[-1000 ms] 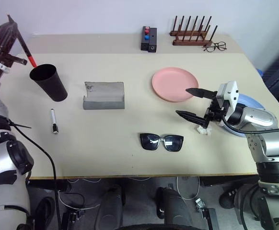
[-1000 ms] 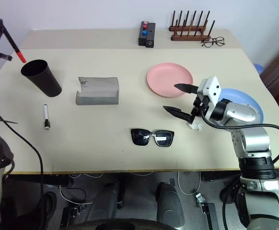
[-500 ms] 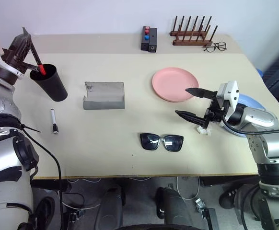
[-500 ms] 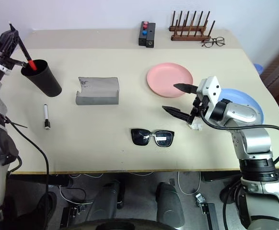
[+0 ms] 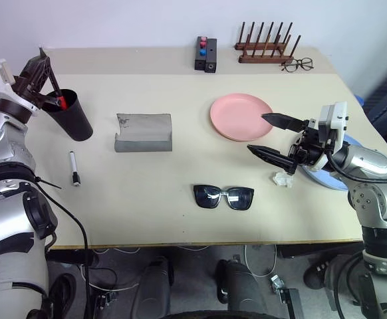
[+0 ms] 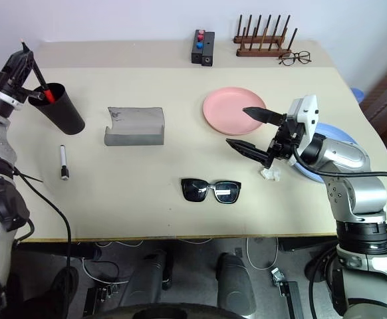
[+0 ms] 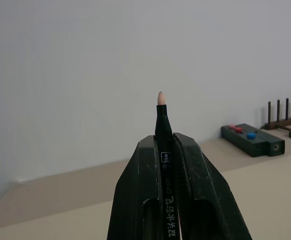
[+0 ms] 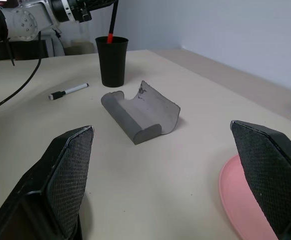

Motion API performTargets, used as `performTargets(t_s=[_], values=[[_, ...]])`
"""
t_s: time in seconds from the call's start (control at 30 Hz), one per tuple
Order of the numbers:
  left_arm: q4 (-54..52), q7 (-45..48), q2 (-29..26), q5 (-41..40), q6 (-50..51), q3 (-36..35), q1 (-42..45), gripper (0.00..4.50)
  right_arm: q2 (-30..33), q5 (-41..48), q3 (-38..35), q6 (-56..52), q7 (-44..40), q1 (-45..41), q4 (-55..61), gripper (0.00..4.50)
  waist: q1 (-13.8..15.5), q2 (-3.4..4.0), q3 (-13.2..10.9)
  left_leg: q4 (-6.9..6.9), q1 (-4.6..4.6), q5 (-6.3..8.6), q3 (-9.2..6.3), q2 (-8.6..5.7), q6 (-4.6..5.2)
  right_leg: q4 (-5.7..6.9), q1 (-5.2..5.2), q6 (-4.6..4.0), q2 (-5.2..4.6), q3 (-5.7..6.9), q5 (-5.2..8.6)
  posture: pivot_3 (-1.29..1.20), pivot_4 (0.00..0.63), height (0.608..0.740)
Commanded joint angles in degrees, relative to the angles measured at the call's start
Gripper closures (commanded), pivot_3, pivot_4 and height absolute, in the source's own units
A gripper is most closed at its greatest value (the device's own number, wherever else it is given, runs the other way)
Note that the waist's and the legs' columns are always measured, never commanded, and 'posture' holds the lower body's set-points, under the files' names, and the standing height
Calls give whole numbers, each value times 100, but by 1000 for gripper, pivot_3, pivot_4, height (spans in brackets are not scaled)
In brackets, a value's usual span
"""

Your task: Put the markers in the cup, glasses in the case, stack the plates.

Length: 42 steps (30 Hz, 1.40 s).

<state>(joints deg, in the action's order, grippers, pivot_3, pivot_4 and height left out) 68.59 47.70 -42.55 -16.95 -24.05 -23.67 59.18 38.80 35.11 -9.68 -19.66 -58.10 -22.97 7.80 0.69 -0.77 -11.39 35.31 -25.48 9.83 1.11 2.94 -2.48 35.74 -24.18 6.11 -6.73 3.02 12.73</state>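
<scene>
Marker going into cup, upper left.
Left gripper (image 5: pixel 44 80) grasps a marker (image 7: pixel 163 145) with its red end inside the cup (image 5: pixel 70 114); right gripper (image 5: pixel 271 136) spread wide, empty.

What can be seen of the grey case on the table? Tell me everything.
The grey case is a soft-looking rectangular fold-over pouch lying open on the beige table, its flap standing up and curving like a trough, with a small dark scuff at one upper corner. It looks empty. It sits between the black cup and the pink plate, apart from both; nothing touches it but the table.
</scene>
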Motion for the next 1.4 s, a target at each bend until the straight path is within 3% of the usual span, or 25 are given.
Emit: performTargets(t_s=[0.03, 0.17, 0.2, 0.37, 0.5, 0.6, 0.67, 0.77, 0.87, 0.97, 1.1, 1.23, 1.4], values=[[-116, 38, -68, -76, -71, -77, 26, 2257, 35, 79, -158, 38, -1, 3, 179, 0, 0, 0, 0, 0, 0, 0, 0, 0, 0, 0, 0, 0, 0, 0, 0, 0, 150, 740], [-175, 56, -79, -86, -74, -82, 56, 231, 33, 38, -151, 73, 0, 19, 150, 0, 4, 0, 0, 0, 0, 0, 0, 0, 0, 0, 0, 0, 0, 0, 0, 0, 150, 740], [-196, 82, -84, -102, -57, -88, 70, 57, 29, 29, -148, 83, 3, 19, 142, 0, 3, 0, 0, 0, 0, 0, 0, 0, 0, 0, 0, 0, 0, 0, 0, 0, 150, 740], [-344, 94, -113, -202, 361, -107, 150, 57, 11, -3, -132, 114, 7, 25, 105, 0, 0, 0, 0, 0, 0, 0, 0, 0, 0, 0, 0, 0, 0, 0, 0, 0, 150, 740], [-1050, 221, -238, -174, 1855, 199, 11, 57, 24, -55, -121, 139, -3, 48, 90, 0, 2, 0, 0, 1, 0, 0, 0, 0, 0, 2, 0, 0, 0, 0, 0, 0, 150, 740], [-2499, 506, -506, 54, 3097, 768, -632, 57, 51, -99, -120, 160, -28, 96, 61, 0, -27, 0, 0, 0, 0, 0, 0, 0, 0, 3, 0, 1, 0, -1, 0, 0, 150, 740], [-3378, 412, -576, -136, 3722, 765, -953, 57, 56, -110, -120, 162, -42, 107, 54, 0, -35, 0, 0, -5, 2, 0, 0, 0, 0, 4, -2, 1, 0, -4, 2, 0, 150, 740], [-5077, -822, -481, -1004, 6281, 179, -1054, 57, 61, -144, -96, 203, -88, 30, -52, 0, -27, -15, -8, 3, 0, 0, -2, 2, -1, 21, -9, 1, 1, -4, 2, 0, 150, 740], [-6499, -1909, -439, -979, 7878, 28, -1430, 57, 42, -184, -61, 270, -155, -73, -198, 0, -37, -17, -8, 14, 1, 0, -4, 1, -1, 24, -5, 4, 0, -12, 4, 0, 150, 740], [-7714, -2744, -73, -1229, 9523, -474, -1619, 57, -14, -242, 0, 336, -216, -171, -343, 0, -48, -15, -7, 12, 11, 0, 0, 1, -1, 29, -3, 4, 1, -19, 6, 0, 150, 740], [-8698, -3559, 750, -1123, 10625, -1153, -1792, 57, -92, -294, 101, 377, -255, -314, -438, 0, -47, -17, -7, 18, 11, 0, -3, 1, -1, 35, -3, 4, 5, -19, 5, 0, 150, 740], [-9427, -4011, 1315, -845, 11120, -1449, -2360, 57, -114, -316, 157, 382, -297, -435, -516, 0, -70, -19, -6, 20, 9, 0, -2, 1, -1, 34, -3, 3, 5, -22, 5, 0, 150, 740], [-9314, -4378, 1617, -380, 11246, -1722, -2862, 57, -145, -358, 199, 372, -314, -493, -537, 0, -62, -20, -5, 26, 10, 1, -3, 0, -1, 34, -3, -1, 6, -22, 6, 0, 150, 740]])
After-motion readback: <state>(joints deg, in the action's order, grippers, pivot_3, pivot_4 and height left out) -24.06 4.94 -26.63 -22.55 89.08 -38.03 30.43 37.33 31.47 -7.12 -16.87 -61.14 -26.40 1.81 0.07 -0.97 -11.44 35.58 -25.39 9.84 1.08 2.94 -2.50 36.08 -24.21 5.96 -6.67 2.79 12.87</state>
